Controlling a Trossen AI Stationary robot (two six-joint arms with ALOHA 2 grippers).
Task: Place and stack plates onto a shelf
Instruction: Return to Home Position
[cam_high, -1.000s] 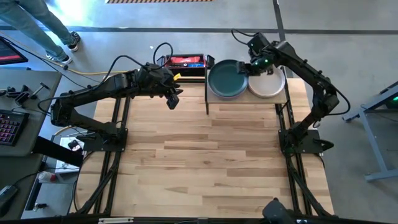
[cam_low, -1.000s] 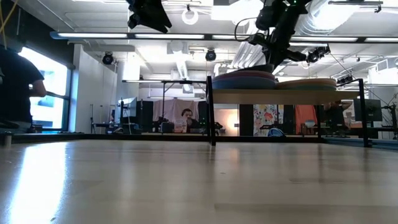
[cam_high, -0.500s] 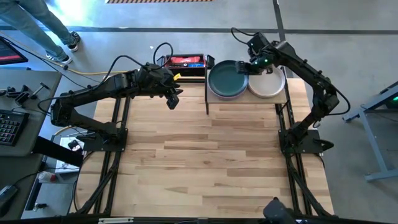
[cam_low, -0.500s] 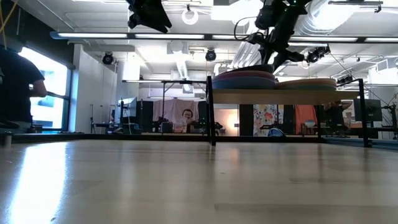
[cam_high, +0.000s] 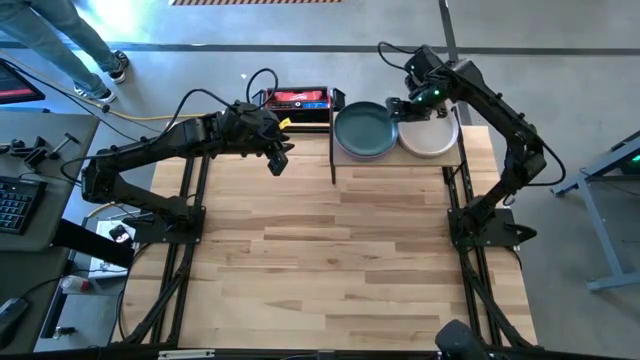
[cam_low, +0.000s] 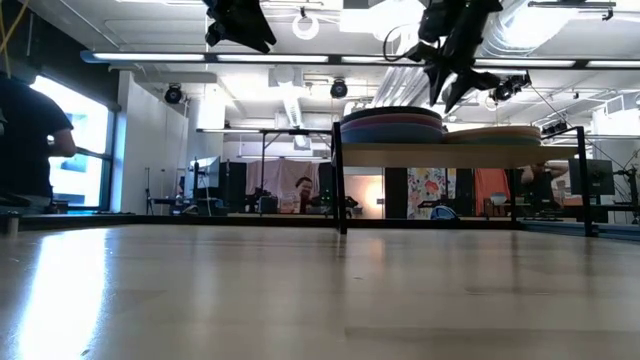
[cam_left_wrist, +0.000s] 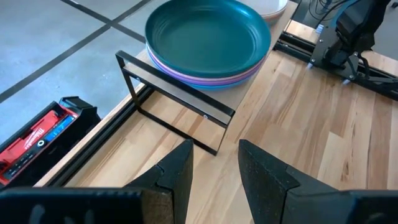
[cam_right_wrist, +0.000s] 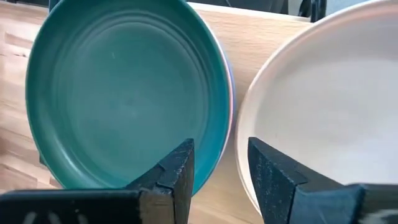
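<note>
1. The shelf (cam_high: 398, 161) stands at the far edge of the worktop (cam_high: 330, 250), right of centre. It carries two stacks side by side, rims close together.
2. Left stack: a dark green plate (cam_high: 364, 128) on top, with purple and pinkish rims showing beneath. Right stack: a cream plate (cam_high: 430, 135) on top, and this stack is lower in the low view.
3. The right gripper (cam_high: 397, 107) hangs above the shelf's far edge, over the gap between the stacks. Its fingers are apart and hold nothing.
4. The left gripper (cam_high: 278, 160) hovers over the far left part of the worktop, just left of the shelf. It is also spread and empty.
5. Handling, as a judgement:
   - The plates look stiff, with shallow raised rims and a matte finish that should give the fingers fair friction.
   - They may chip if dropped.
   - The best hold is a pinch across the rim on the exposed side, one finger inside the lip.
   - A stack could shift if nudged sideways.
</note>
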